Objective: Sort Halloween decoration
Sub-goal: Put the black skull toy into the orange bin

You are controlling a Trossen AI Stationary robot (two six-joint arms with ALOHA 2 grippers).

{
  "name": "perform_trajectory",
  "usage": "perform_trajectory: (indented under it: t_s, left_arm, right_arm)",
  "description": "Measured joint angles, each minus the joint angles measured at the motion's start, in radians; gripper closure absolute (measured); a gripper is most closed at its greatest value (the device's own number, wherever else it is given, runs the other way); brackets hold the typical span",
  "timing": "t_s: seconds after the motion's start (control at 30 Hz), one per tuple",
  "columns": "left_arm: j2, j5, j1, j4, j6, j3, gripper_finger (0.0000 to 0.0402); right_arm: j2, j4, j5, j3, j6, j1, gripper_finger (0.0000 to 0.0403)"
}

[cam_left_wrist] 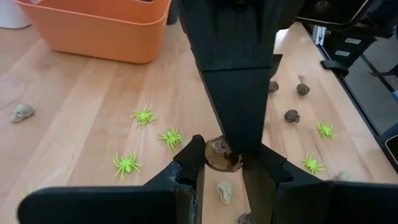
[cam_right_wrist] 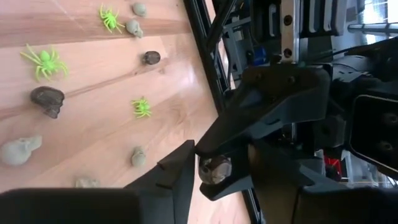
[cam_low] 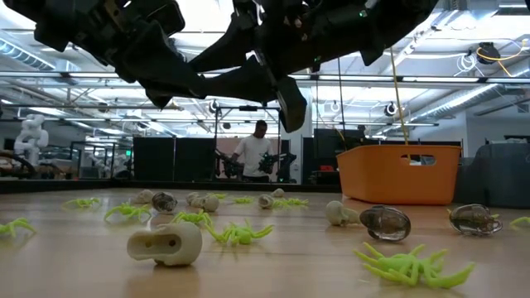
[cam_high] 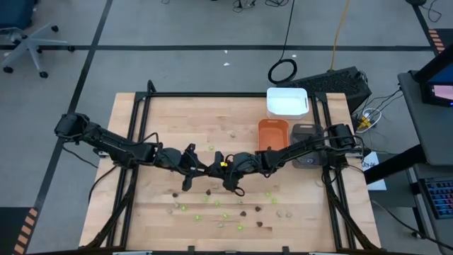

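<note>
Both arms met above table point(cam_high: 141, 127) centre. Left gripper point(cam_left_wrist: 227, 163) was clamped on a dark brown skull piece point(cam_left_wrist: 222, 155); right gripper point(cam_right_wrist: 217, 177) had its fingers around the same piece, whether gripping it cannot be told. Rest of decor, lime-green spiders point(cam_high: 226, 216) & pale skulls point(cam_low: 166, 244), lay scattered at 6 o'clock. Orange tray point(cam_high: 272, 133) at 2 o'clock.
</note>
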Motion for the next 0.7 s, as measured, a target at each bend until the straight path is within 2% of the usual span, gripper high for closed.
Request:
perform_trajectory:
  t_s: [0.23, 0.4, 0.53, 0.7]
  left_arm:
    - [0.000, 0.002, 0.000, -0.006, 0.001, 0.000, 0.0324]
    - [0.000, 0.005, 0.000, -0.007, 0.001, 0.000, 0.0324]
    - [0.000, 0.010, 0.000, 0.004, 0.001, 0.000, 0.0324]
    - [0.000, 0.010, 0.000, 0.021, 0.002, 0.000, 0.0324]
  right_arm:
    - [0.002, -0.006, 0.004, 0.000, 0.017, -0.007, 0.0246]
    - [0.001, -0.004, -0.030, 0.000, 0.018, -0.018, 0.0244]
    - [0.000, 0.013, -0.102, 0.000, 0.018, -0.024, 0.0259]
    - [0.000, 0.013, -0.106, 0.000, 0.019, -0.033, 0.0291]
